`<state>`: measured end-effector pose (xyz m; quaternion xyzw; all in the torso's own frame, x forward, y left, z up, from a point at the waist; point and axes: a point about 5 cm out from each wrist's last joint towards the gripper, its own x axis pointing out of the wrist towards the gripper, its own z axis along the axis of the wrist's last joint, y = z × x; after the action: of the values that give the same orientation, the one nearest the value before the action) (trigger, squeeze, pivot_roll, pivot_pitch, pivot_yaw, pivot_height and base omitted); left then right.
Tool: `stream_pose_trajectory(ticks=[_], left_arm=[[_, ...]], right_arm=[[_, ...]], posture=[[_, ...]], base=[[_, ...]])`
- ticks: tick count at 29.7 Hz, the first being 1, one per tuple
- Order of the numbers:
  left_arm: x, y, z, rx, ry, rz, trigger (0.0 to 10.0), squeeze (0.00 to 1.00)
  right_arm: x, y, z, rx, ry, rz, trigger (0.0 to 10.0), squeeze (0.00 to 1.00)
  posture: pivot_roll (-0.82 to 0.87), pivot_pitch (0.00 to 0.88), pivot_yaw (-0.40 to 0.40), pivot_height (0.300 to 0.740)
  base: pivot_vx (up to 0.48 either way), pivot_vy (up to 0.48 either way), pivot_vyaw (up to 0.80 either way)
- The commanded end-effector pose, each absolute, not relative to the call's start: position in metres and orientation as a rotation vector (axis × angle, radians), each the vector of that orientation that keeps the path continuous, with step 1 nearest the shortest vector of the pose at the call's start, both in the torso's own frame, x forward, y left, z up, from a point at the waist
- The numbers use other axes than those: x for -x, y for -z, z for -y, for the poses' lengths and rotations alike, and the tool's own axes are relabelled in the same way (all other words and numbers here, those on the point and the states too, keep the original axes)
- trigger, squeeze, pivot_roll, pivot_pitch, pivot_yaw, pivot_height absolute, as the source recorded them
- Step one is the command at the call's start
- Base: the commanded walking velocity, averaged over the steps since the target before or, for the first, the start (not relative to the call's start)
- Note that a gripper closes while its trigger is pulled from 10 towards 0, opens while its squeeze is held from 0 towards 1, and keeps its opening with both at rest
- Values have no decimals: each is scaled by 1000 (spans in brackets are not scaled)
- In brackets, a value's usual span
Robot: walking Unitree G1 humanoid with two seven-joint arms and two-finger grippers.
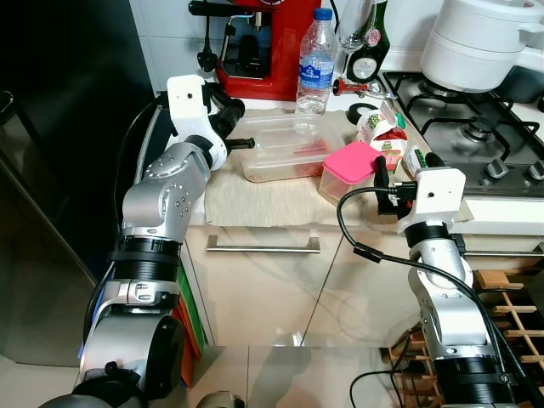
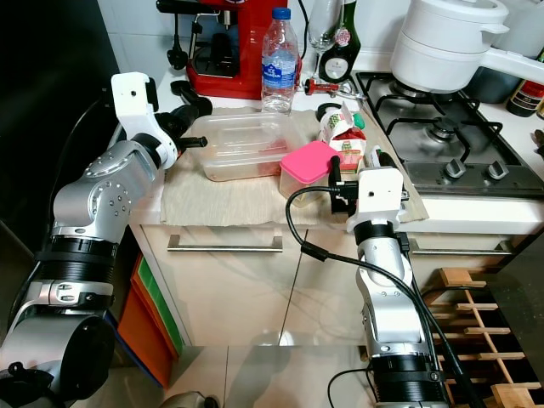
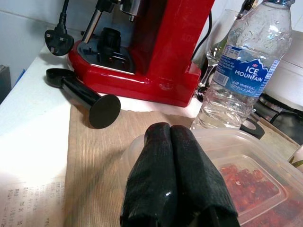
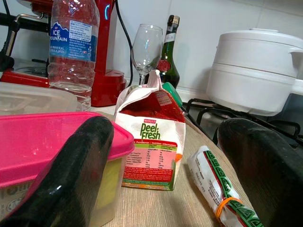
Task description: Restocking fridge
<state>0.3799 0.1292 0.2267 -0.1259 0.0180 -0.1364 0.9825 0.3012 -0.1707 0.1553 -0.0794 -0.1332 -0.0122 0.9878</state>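
The right pincer [image 4: 161, 175] is being held released before the carton [image 4: 152, 142]; the left pincer [image 3: 177, 177], clenched, beside the clear container.

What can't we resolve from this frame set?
- Pink-lidded tub: contents unclear; lid and right gripper fingers cover it in the right wrist view.
- Carton: small print unreadable.
- Clear container: far end cut by the left wrist view's edge, near side behind left gripper.

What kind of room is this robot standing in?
Most likely a home kitchen: a gas hob with a white pot on it, a red coffee machine, and food containers on the counter.
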Motion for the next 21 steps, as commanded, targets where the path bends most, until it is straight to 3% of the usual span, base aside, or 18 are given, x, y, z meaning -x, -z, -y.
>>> stream_pose_trajectory(ticks=[1, 21], left_arm=[[-382, -236, -127, 243, 278, -16, 3686, 0], [-382, -237, -129, 242, 278, -14, 3686, 0]], right_arm=[[-303, -159, 174, 156, 37, 279, 10000, 0], [-303, -161, 173, 156, 36, 282, 10000, 0]], posture=[[111, 0, 0, 740], [107, 0, -2, 740]], base=[[0, 0, 0], [0, 0, 0]])
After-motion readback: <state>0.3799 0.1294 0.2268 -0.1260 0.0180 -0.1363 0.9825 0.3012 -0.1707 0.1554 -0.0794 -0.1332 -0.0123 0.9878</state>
